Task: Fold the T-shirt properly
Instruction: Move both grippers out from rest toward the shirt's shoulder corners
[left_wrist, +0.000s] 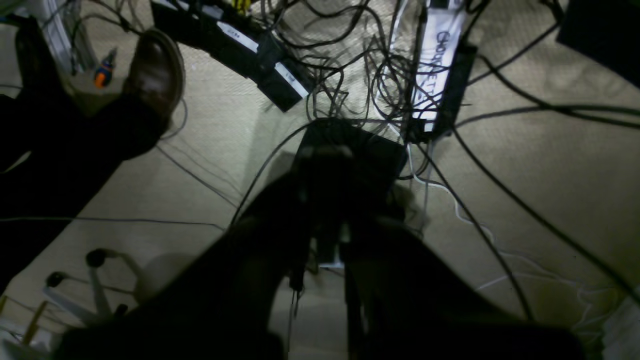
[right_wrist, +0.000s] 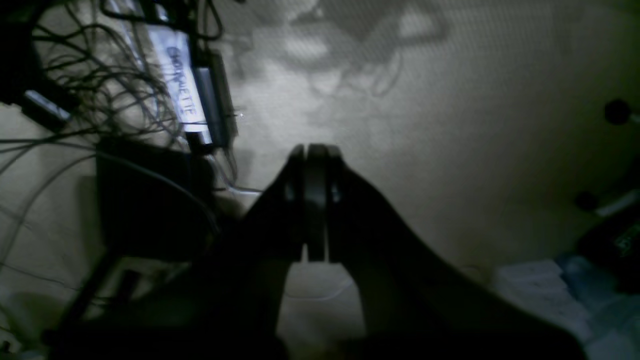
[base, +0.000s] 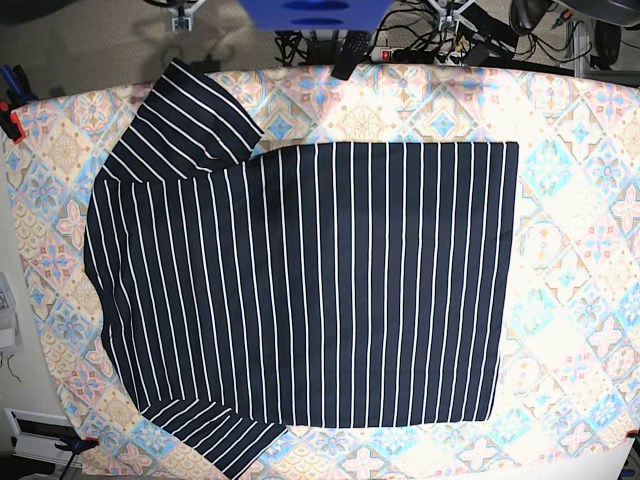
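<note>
The T-shirt (base: 300, 280), dark navy with thin white pinstripes, lies spread flat on the table in the base view. Its hem is at the right; one sleeve (base: 190, 120) points to the upper left and the other (base: 215, 435) to the lower left. Both arms show at the top edge of the base view. My left gripper (left_wrist: 325, 155) appears in the left wrist view as dark fingers closed together above the floor, holding nothing. My right gripper (right_wrist: 310, 150) is shut and empty, also over the floor. The shirt does not show in either wrist view.
A pastel orange-and-blue tile-patterned cloth (base: 580, 200) covers the table, held by orange clamps (base: 10, 125) at the left edge. Both wrist views show carpet with tangled cables (left_wrist: 350, 60), a power strip (left_wrist: 435, 65) and a black box (right_wrist: 145, 200); the left one also shows a brown shoe (left_wrist: 155, 75).
</note>
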